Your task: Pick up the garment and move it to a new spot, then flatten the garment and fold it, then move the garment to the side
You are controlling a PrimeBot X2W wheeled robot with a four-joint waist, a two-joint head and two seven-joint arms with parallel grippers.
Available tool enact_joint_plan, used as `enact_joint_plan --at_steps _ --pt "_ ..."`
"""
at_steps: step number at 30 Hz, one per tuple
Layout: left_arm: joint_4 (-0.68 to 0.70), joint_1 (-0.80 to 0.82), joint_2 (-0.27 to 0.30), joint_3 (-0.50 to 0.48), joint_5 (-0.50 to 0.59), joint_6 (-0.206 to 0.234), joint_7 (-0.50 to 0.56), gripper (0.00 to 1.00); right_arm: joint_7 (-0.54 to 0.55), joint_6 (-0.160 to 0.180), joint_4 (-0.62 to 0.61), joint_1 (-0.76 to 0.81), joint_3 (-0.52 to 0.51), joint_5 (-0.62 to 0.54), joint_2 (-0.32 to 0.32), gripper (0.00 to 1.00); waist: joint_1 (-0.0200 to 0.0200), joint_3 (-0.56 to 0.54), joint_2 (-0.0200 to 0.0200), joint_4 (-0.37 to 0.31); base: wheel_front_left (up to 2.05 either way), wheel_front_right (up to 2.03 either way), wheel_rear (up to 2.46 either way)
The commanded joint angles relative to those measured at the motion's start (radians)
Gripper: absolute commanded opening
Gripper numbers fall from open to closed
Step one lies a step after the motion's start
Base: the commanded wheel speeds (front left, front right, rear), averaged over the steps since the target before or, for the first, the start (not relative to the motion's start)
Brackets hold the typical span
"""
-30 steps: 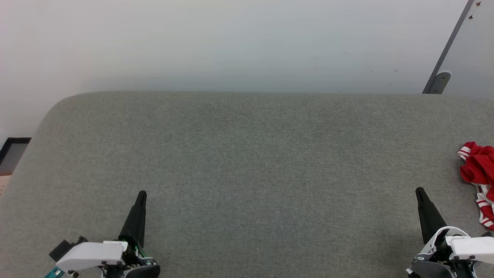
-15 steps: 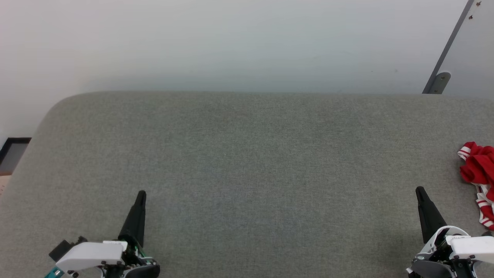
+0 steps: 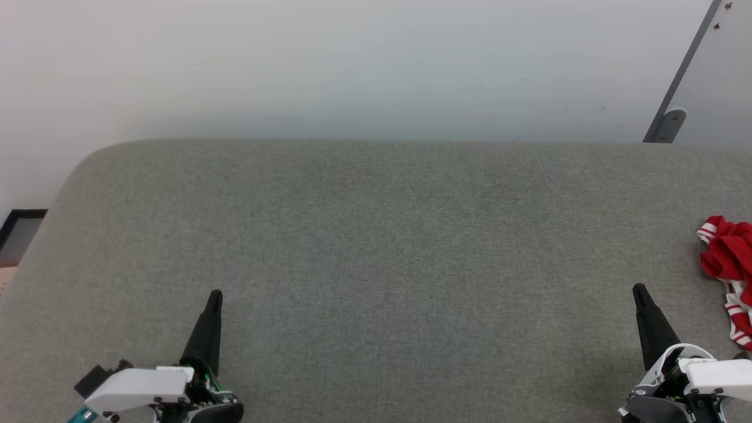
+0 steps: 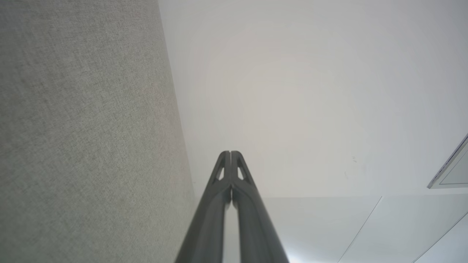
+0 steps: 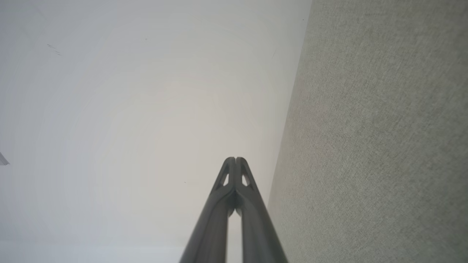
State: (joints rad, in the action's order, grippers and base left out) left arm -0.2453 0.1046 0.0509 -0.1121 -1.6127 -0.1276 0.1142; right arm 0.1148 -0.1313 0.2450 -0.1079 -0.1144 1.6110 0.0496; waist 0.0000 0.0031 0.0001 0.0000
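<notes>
Grey woven cloth covers the wide surface (image 3: 376, 252), with a pale wall (image 3: 352, 64) behind it. Take the right pincer (image 3: 640, 292) as the mark. The garment (image 3: 728, 258) lies on the surface just to its right and a little beyond it, a rumpled red heap with red-white striped trim, cut off by the picture's edge. The left pincer (image 3: 215, 295) sits well apart to its left. Both pincers have their fingers pressed together and carry nothing; neither touches the garment. As I read it, the part in sight is bunched, so the flat, folded state the task wants is not there. It lies off to the side, but whether that is where it waits or where it ends cannot be told. No lettering, brand or label can be read on the folds in sight.
</notes>
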Motion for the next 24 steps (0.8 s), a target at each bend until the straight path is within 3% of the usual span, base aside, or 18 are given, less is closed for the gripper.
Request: enact_joint_plan --at_steps 1,24 --pt "-0.001 0.010 -0.002 -0.003 -0.002 -0.006 0.002 0.00 0.002 0.001 0.000 -0.003 0.000 0.004 0.001 0.00 0.0000 0.000 -0.0001 0.000 0.00 0.00 0.00" --pt "-0.001 0.010 -0.002 -0.004 -0.001 -0.006 0.003 0.00 0.002 0.001 0.000 -0.003 0.000 0.004 0.001 0.00 0.0000 0.000 -0.0001 0.000 0.00 0.00 0.00"
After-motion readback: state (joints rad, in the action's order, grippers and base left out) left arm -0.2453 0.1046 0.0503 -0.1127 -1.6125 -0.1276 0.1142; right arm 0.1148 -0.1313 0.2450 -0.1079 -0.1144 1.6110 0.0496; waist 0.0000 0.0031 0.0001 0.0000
